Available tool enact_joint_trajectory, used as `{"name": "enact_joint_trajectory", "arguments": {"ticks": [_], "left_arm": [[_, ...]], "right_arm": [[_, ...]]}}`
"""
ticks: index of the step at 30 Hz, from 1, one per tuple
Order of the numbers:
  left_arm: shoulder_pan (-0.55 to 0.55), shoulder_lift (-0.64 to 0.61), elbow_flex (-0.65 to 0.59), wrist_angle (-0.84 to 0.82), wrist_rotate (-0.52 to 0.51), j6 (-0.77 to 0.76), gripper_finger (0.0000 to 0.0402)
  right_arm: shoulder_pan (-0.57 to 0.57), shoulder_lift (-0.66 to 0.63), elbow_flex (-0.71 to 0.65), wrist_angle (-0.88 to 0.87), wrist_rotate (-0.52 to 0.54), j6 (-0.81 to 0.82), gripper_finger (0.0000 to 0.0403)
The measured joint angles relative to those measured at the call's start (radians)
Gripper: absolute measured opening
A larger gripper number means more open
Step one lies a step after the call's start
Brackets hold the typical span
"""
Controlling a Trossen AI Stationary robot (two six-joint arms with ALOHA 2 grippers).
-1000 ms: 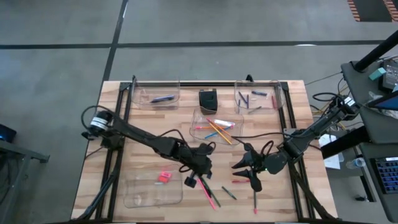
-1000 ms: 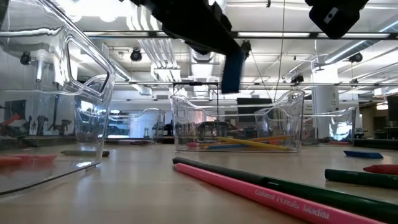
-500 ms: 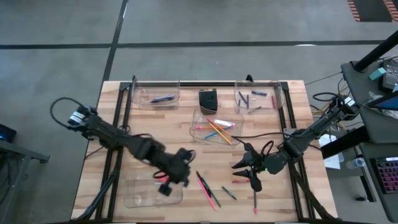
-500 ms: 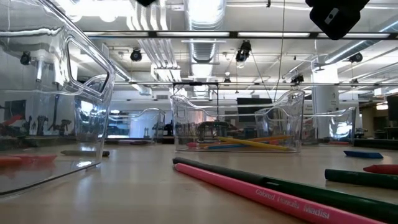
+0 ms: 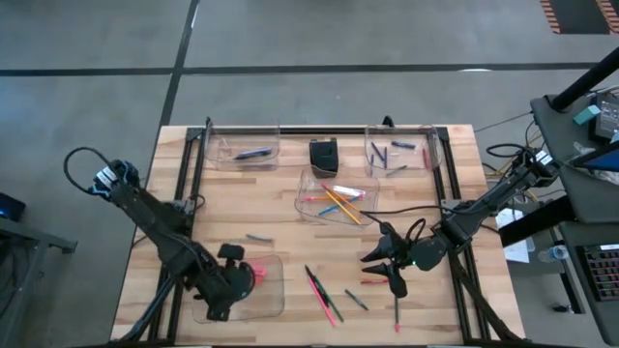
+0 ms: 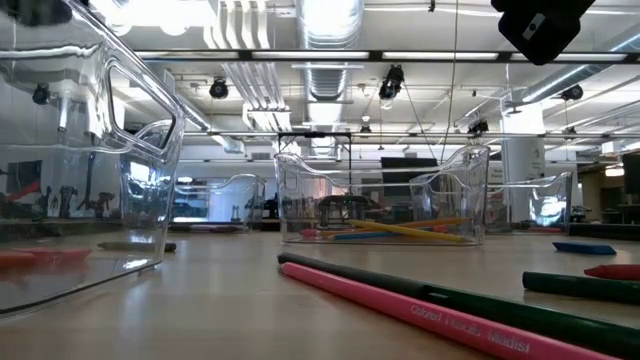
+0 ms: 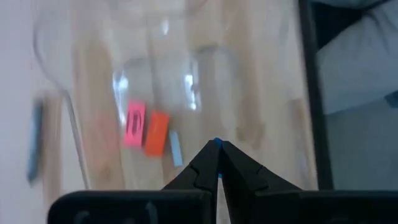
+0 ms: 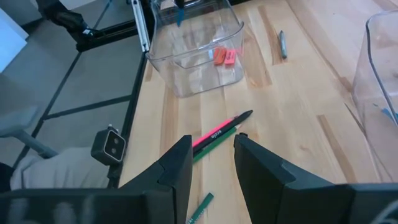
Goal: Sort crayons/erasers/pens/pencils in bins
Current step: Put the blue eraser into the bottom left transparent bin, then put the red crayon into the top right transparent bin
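My left gripper point(image 5: 217, 307) hangs over the clear near-left bin point(image 5: 275, 300), shut on a small blue eraser point(image 8: 179, 14). A pink eraser point(image 7: 134, 123) and an orange-red eraser point(image 7: 155, 132) lie on that bin's floor. My right gripper point(image 5: 383, 273) stands open above the table's near right, with nothing between its fingers. A pink pencil and a green pencil point(image 5: 321, 292) lie side by side on the table between the two grippers. A grey crayon point(image 5: 257, 237) lies beyond the near-left bin. My left gripper pinches the blue eraser between its two fingertips; only a blue speck point(image 7: 216, 142) shows at their ends in the left wrist view. The fingers slant down from above. The eraser hangs below them, lifted clear above the bin.
Pencils fill a bin at mid-table point(image 5: 338, 198). The far-left bin point(image 5: 242, 150) holds a dark pen, the far-right bin point(image 5: 401, 155) several dark sticks, and a black box point(image 5: 324, 155) stands between them. A green stick, a red stick and a dark stick with a red end point(image 5: 397, 311) lie near my right gripper.
My left gripper has swung from beside the pink and green pencils toward the table's left and near edges, to above the near-left bin. It has turned on the way, stayed shut on the blue eraser, and gone out of the low view.
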Motion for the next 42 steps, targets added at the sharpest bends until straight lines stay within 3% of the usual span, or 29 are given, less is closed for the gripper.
{"name": "enact_joint_trajectory", "arguments": {"ticks": [4, 10, 22, 25, 27, 29, 30, 37, 42], "left_arm": [[-0.004, 0.000, -0.083, 0.030, -0.001, -0.106, 0.0000], [0.020, -0.002, -0.145, 0.112, -0.011, -0.110, 0.0007], [0.048, -0.004, -0.093, 0.113, -0.025, -0.045, 0.0128], [0.062, -0.015, -0.065, 0.116, -0.088, 0.003, 0.0149], [0.068, -0.024, -0.060, 0.148, -0.214, 0.049, 0.0154], [0.075, -0.030, -0.078, 0.235, -0.321, 0.149, 0.0155], [0.086, -0.033, -0.089, 0.275, -0.323, 0.214, 0.0155], [0.221, -0.090, -0.182, 0.597, -0.232, 0.490, 0.0155], [0.342, -0.139, -0.351, 0.982, -0.061, 0.596, 0.0155]], "right_arm": [[0.000, 0.000, 0.000, 0.003, 0.000, 0.000, 0.0109], [-0.002, 0.000, 0.000, 0.002, 0.001, 0.000, 0.0109], [-0.002, 0.000, 0.000, -0.001, 0.001, -0.001, 0.0109], [-0.002, 0.000, 0.000, -0.002, 0.001, -0.001, 0.0109], [-0.002, 0.000, 0.000, -0.002, 0.002, -0.001, 0.0109], [-0.002, 0.000, 0.000, -0.002, 0.002, -0.001, 0.0109], [-0.002, 0.000, 0.000, -0.002, 0.002, -0.001, 0.0109], [-0.002, 0.000, 0.000, 0.002, 0.002, 0.013, 0.0109], [-0.002, 0.000, 0.000, 0.000, 0.002, 0.012, 0.0109]]}}
